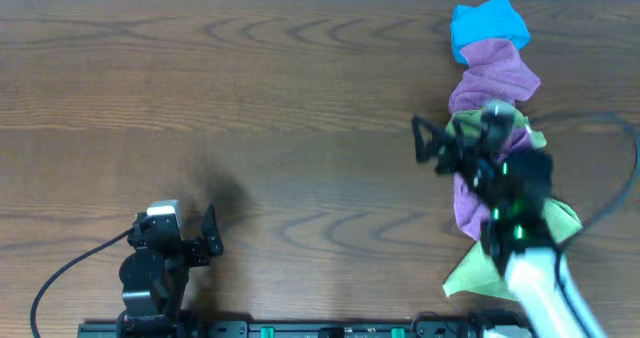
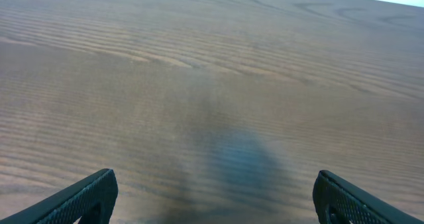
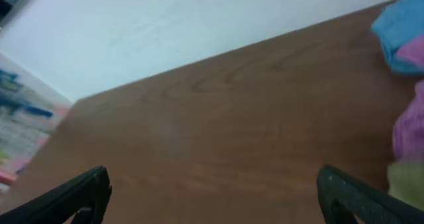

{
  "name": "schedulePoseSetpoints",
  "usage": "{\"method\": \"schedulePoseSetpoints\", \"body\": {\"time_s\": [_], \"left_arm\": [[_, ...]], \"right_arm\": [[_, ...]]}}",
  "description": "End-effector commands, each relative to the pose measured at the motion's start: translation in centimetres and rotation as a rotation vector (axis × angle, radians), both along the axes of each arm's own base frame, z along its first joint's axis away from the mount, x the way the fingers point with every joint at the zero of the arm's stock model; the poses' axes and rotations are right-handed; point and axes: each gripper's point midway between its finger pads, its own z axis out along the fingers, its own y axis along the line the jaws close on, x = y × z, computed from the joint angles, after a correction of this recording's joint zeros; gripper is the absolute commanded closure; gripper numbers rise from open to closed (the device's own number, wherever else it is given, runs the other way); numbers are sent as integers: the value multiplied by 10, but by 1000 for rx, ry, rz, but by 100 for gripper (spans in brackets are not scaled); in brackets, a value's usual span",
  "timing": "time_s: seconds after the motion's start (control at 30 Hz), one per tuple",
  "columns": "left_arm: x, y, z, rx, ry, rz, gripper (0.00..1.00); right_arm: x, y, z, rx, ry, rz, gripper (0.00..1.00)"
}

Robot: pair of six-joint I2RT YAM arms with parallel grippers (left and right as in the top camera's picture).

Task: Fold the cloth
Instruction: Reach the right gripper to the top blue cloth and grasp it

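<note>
Soft, even light falls on the counter [image 1: 260,88] from above, without glare. The right arm [image 1: 520,228] is motion-blurred overhead, and its wrist view is soft throughout. A dim bluish shadow [image 2: 232,158] darkens the near counter in the left wrist view.

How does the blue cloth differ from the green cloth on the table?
The blue cloth lies at the far end of the pile, the green cloth at the near end. The blue cloth is bunched small and partly covered by the purple cloth; the green cloth spreads wider and the right arm hides part of it. Both are crumpled and touch the purple cloth.
</note>
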Motion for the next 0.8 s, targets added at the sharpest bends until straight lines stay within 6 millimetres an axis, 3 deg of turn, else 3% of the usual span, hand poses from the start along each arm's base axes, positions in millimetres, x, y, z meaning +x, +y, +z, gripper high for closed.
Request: {"method": "schedulePoseSetpoints", "body": {"time_s": [0.0, 0.47, 0.6, 0.77], "left_arm": [[0, 2, -6, 4, 11, 13, 5], [0, 2, -6, 4, 11, 13, 5], [0, 2, -6, 4, 10, 13, 4], [0, 2, -6, 4, 11, 13, 5]], "right_arm": [[35, -7, 11, -105, -28, 12, 1], [200, -74, -1, -259, 133, -133, 1], [235, -86, -2, -290, 162, -190, 1], [261, -117, -29, -381, 256, -336, 1]]}}
